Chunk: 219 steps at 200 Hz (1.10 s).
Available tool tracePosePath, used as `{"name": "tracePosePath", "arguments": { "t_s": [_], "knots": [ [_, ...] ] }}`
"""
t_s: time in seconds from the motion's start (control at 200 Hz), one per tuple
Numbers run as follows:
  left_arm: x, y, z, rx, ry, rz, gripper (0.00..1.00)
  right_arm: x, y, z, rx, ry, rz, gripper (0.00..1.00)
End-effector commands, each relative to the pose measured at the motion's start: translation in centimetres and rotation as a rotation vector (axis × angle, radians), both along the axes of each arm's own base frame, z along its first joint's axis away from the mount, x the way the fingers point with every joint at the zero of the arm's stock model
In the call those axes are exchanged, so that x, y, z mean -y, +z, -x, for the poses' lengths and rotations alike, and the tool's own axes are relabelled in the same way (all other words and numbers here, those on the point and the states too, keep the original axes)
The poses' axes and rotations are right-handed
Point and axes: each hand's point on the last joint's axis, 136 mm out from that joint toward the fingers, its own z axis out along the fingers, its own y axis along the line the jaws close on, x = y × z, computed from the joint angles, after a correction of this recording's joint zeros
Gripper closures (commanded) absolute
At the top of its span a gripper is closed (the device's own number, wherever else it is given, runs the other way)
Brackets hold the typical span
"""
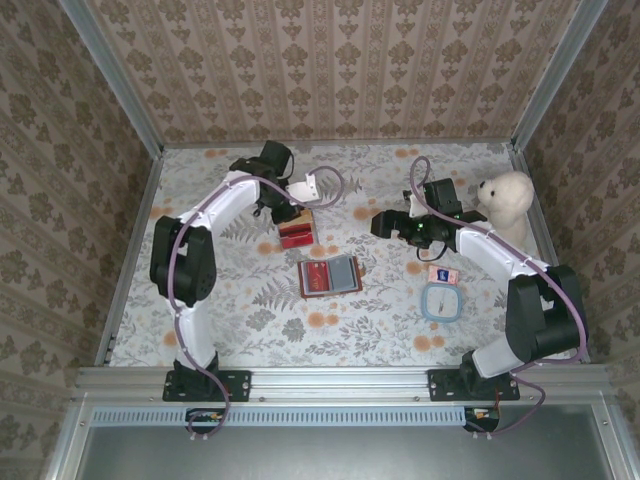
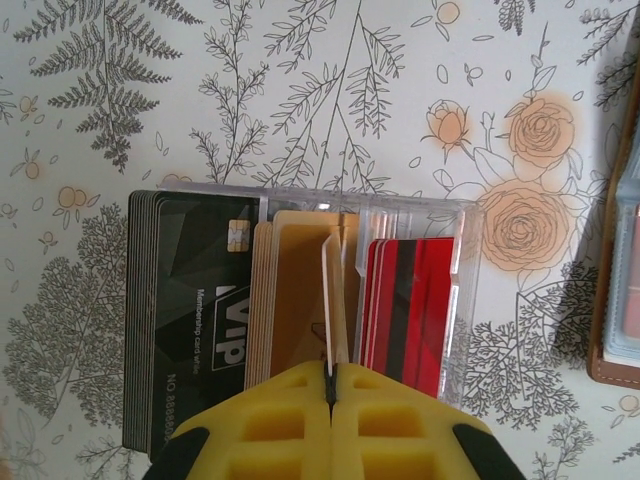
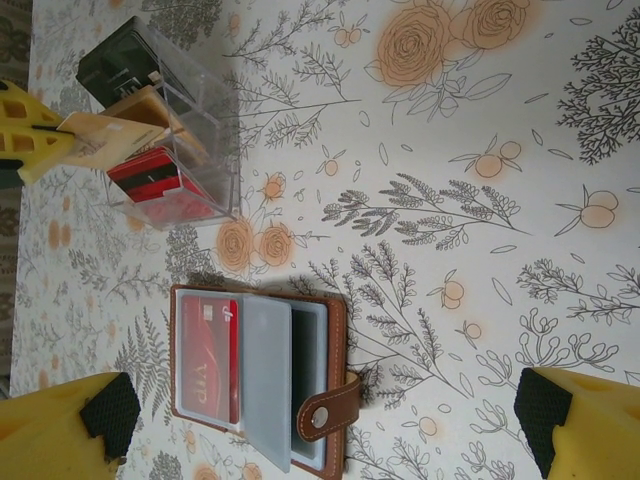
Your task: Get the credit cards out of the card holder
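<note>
Card holder (image 1: 330,275) lies open and flat in the middle of the counter (image 1: 250,320), with the clear card box (image 2: 465,290) just beyond it on the far left side. It is brown leather with reddish-brown edges. Its bluish-grey sleeves are fanned across the middle, and a strap with a snap (image 3: 340,395) sticks out from its edge. A red VIP card (image 3: 208,355) sits in one sleeve, so by my reading the task is not finished.

Your left end effector (image 2: 330,385) is clenched on the edge of a tan card (image 2: 333,300), which stands edge-on among the tan stack in the box, between the black VIP cards and the red ones. The grip is thin and at the rim. If you let go while the card is tilted, it could catch on a divider or lean across into the neighbouring stack. If you push down, the light box may slide or tip.

Your right end effector (image 3: 322,410) is spread wide, grasping nothing, and hangs over the bare counter to the right of the holder. Nothing pins the holder down, so pulling on the red card could drag or lift the whole wallet. The loose sleeves could also fold over the card and hide its edge. Watch the strap as well, since a finger could hook it.
</note>
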Motion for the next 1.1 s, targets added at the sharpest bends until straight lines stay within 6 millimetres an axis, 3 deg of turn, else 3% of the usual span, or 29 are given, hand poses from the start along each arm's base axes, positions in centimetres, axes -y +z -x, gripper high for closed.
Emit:
{"name": "tracePosePath", "arguments": {
  "t_s": [0.0,0.395,0.42,0.91,1.09],
  "knots": [
    [-0.5,-0.5,-0.7,0.021,-0.028,-0.062,1.00,-0.2,1.1,-0.1,0.001,0.004,-0.026,0.00],
    [-0.6,1.5,-0.6,0.028,-0.051,-0.070,1.00,-0.2,1.0,0.0,-0.009,-0.004,-0.031,0.00],
    [0.5,1.4,0.1,0.028,-0.079,-0.071,1.00,-0.2,0.9,0.1,-0.011,-0.004,-0.031,0.00],
    [0.0,-1.7,-1.1,0.068,-0.107,-0.178,1.00,-0.2,0.4,0.0,-0.028,-0.008,-0.032,0.00],
    [-0.2,-1.9,-1.4,0.085,-0.098,-0.193,0.98,-0.3,0.2,-0.1,-0.034,-0.006,-0.035,0.00]
  ]
}}
